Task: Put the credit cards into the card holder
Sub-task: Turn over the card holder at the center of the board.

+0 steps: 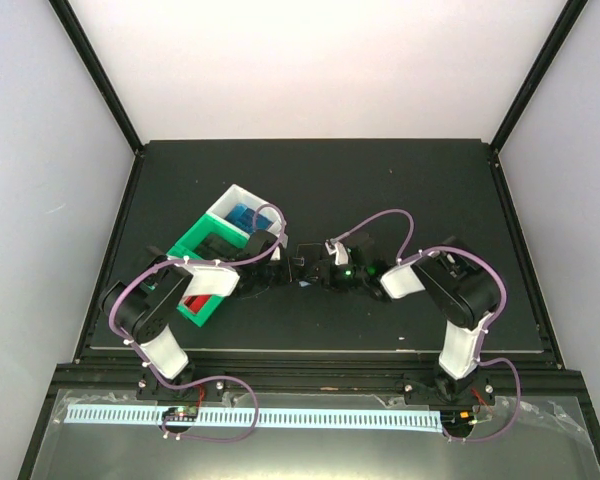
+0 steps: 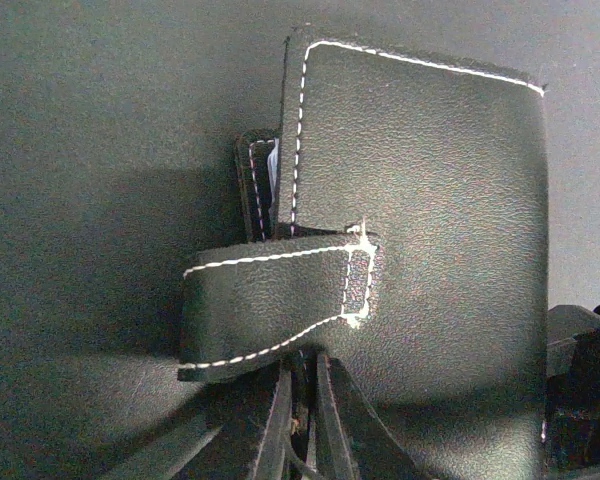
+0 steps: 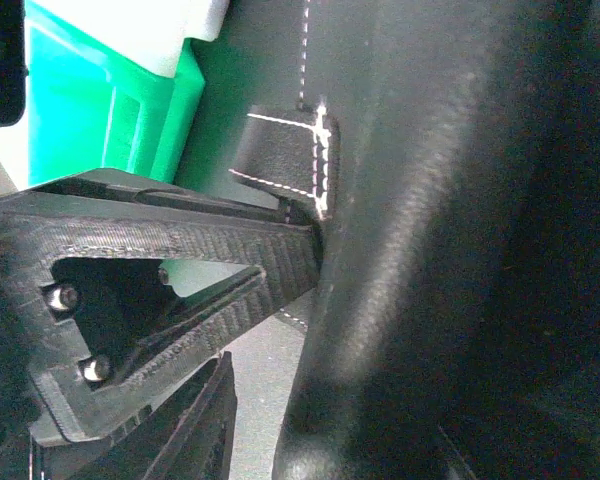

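Note:
The card holder [image 1: 302, 263] is a folded black wallet with white stitching, held above the mat between both grippers. In the left wrist view it [image 2: 420, 180] fills the middle of the frame, with its snap strap [image 2: 270, 300] hanging loose to the left. My left gripper [image 2: 310, 368] is shut on its lower edge under the strap. In the right wrist view one finger [image 3: 230, 260] of my right gripper [image 1: 320, 270] presses on the holder [image 3: 430, 200]; the other finger is hidden behind it. A blue card [image 1: 242, 218] lies in the white tray, and a red one [image 1: 192, 300] in the green tray.
The green tray [image 1: 185, 245] and the white tray [image 1: 230, 192] stand joined at the left of the black mat [image 1: 430, 190], partly under my left arm. Both also show behind the holder in the right wrist view, the green tray [image 3: 100, 110] below the white one [image 3: 160, 30].

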